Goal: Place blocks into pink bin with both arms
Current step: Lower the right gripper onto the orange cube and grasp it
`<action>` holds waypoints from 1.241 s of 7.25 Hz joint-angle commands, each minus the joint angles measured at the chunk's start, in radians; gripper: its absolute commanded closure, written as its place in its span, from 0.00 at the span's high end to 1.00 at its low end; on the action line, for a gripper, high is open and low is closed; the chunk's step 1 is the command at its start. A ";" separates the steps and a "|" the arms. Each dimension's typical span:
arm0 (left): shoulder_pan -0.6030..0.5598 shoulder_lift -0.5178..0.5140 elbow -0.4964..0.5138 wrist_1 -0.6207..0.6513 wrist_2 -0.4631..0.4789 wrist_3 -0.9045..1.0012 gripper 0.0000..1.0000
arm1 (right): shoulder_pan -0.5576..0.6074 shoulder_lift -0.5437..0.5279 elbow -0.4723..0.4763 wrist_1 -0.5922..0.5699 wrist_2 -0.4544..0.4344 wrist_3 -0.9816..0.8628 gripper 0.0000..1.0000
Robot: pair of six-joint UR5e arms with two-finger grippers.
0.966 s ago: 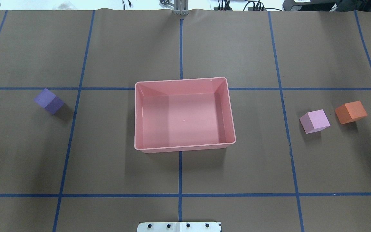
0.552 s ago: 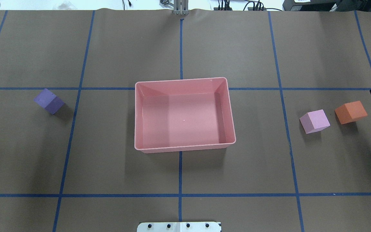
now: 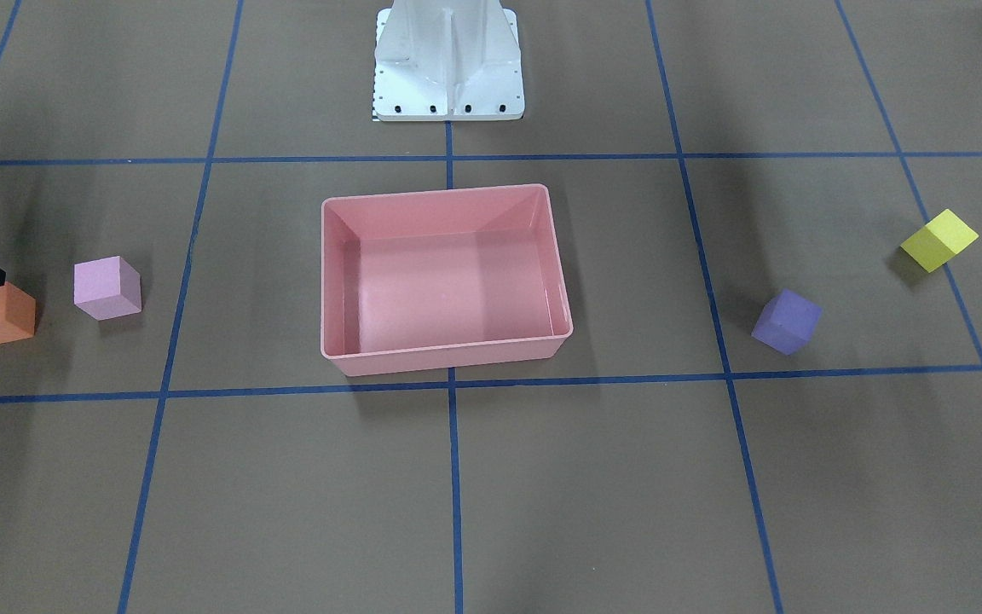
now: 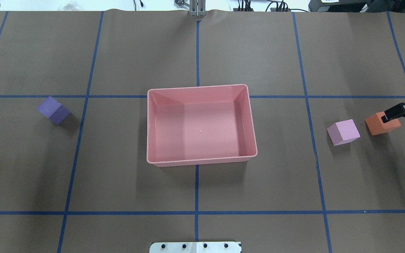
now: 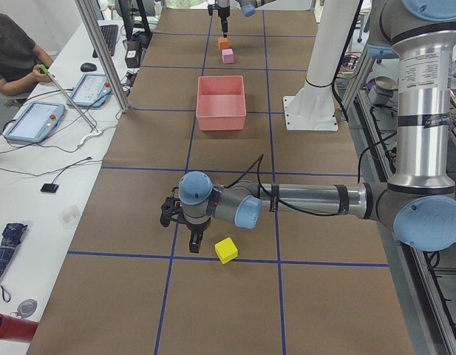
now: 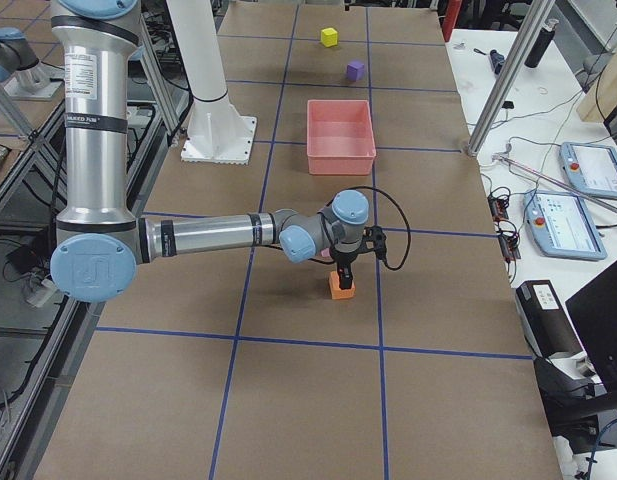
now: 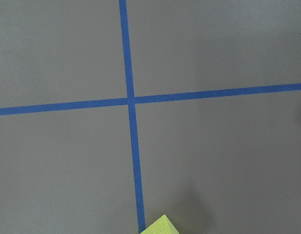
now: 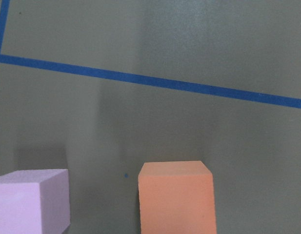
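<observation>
Overhead, from behind the robot, a table under matte brown paper (image 4: 258, 182) shows a grid of blue tape lines. Farthest to the robot's left, past that view's edge, a small yellow foam-like cube (image 5: 226, 250) with sharp corners sits on the paper. The black left gripper (image 5: 195, 240) hangs just beside it, pointing down and not touching it. Its fingers are spread wide.

Next comes a matte purple cube (image 4: 53, 110), turned at an angle and alone on the paper.

At the centre stands the rectangular salmon-pink plastic bin (image 4: 202, 94), smooth and faintly glossy, with low sloping walls and a rolled rim. None of the blocks is inside it.

To the right, a light pink foam-like cube (image 4: 343, 132) rests well apart from the bin. An orange cube (image 4: 378, 127) of the same size sits near it, not touching.

The black right gripper (image 6: 342, 268) hovers directly above the orange cube. Its fingers (image 4: 394, 113) are spread wide and grip nothing.
</observation>
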 commanded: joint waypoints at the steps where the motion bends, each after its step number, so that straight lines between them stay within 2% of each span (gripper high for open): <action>1: 0.000 0.000 -0.001 0.000 0.000 0.000 1.00 | -0.026 0.022 -0.038 0.003 -0.007 -0.002 0.98; 3: 0.000 0.006 -0.001 -0.026 0.002 0.000 1.00 | -0.046 0.068 -0.098 0.003 -0.040 -0.005 0.95; 5: 0.000 0.006 -0.001 -0.034 0.002 -0.002 1.00 | -0.061 0.068 -0.111 0.003 -0.079 -0.008 0.91; 6: 0.000 0.006 -0.002 -0.035 0.002 -0.002 1.00 | -0.064 0.068 -0.111 0.003 -0.080 -0.008 0.77; 7: 0.000 0.006 -0.002 -0.035 0.002 -0.002 1.00 | -0.064 0.067 -0.111 0.003 -0.080 -0.008 0.22; 8: 0.000 0.006 -0.004 -0.034 0.002 -0.002 1.00 | -0.064 0.067 -0.102 0.003 -0.077 -0.001 0.00; 9: 0.000 0.006 -0.004 -0.035 0.002 -0.003 1.00 | -0.060 0.065 -0.091 0.003 -0.068 -0.001 0.00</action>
